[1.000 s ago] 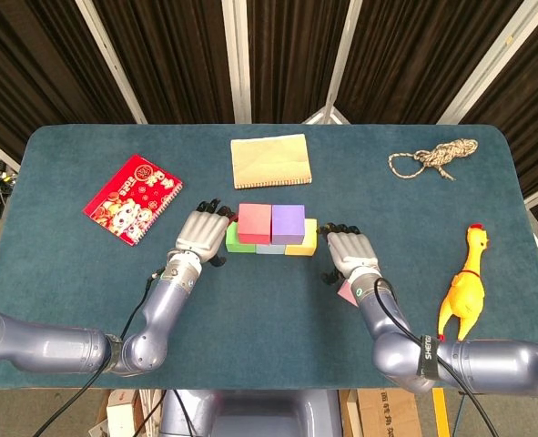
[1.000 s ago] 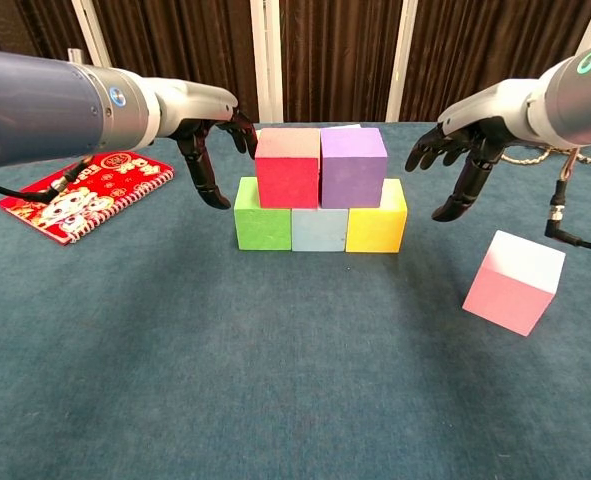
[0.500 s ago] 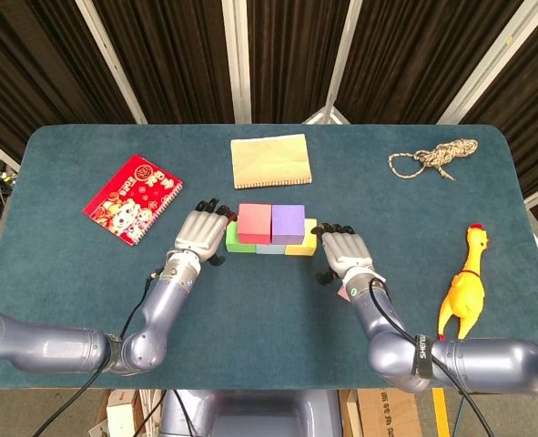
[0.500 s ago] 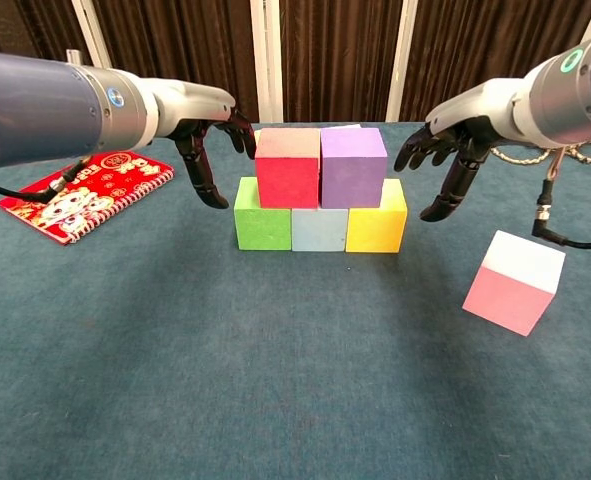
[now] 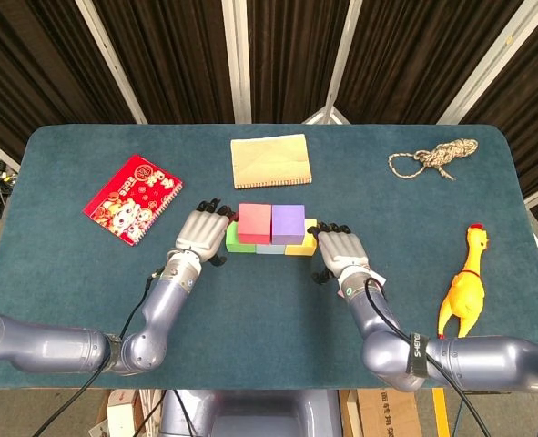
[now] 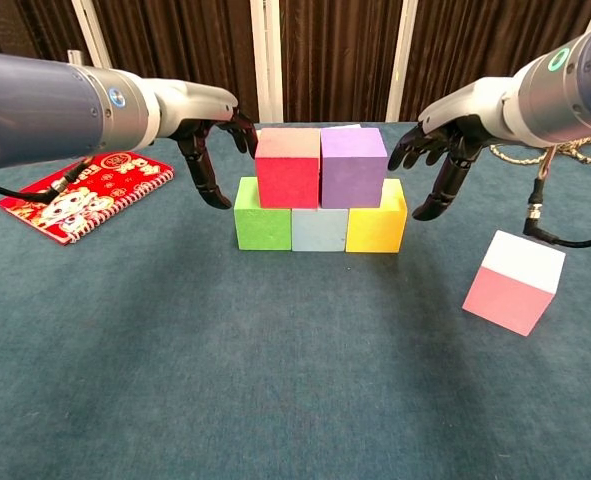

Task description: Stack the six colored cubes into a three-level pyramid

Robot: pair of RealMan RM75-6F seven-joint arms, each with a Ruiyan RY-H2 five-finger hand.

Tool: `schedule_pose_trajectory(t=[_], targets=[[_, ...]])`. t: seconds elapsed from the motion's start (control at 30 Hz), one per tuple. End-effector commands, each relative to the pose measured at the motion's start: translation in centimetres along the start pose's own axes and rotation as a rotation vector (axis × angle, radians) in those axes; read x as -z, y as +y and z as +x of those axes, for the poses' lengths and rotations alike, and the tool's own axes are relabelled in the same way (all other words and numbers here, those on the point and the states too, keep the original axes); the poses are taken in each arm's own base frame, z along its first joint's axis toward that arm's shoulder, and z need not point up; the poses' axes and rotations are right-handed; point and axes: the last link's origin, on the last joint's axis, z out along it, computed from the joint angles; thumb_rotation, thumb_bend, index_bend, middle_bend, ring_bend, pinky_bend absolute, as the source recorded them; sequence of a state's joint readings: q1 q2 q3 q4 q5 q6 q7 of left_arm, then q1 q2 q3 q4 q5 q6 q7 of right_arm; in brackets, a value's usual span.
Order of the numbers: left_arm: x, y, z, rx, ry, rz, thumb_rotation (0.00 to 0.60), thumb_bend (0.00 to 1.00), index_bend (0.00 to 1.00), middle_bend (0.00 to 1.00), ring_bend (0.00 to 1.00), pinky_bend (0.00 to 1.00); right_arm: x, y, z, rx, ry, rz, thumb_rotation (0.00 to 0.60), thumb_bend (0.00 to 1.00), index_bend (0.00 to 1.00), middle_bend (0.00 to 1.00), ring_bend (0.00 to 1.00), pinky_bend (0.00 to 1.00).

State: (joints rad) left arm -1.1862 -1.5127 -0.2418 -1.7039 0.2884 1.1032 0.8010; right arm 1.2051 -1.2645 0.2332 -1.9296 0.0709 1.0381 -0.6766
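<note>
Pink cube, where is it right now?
In the chest view the pink cube lies alone on the table, right of the yellow cube, below the right hand; nothing holds it.

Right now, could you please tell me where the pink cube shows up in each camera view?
Head view: the pink cube is almost hidden under the right hand; only a sliver peeks out beside the wrist.
Chest view: the pink cube sits in plain sight at lower right, alone on the table.
Shared landmark: the yellow cube.
</note>
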Motion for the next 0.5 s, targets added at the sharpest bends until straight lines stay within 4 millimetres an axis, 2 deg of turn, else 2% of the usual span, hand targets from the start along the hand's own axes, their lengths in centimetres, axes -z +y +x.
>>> schedule_pose_trajectory(t=[0.03, 0.5], targets=[[-0.02, 0.04, -0.02, 0.0, 0.001, -0.002, 0.6, 0.29, 0.23, 0.13, 0.01, 0.09, -0.03, -0.03, -0.04, 0.0, -0.001, 0.001, 0.6, 0.34, 0.15, 0.09, 0.0, 0.0], [-0.11, -0.12, -0.13, -0.001, 0.001, 0.0, 0.6, 0.29, 0.23, 0.13, 0.01, 0.09, -0.08, -0.78, -0.31, 0.005, -0.008, 0.016, 0.6, 0.34, 0.15, 0.09, 0.0, 0.0]])
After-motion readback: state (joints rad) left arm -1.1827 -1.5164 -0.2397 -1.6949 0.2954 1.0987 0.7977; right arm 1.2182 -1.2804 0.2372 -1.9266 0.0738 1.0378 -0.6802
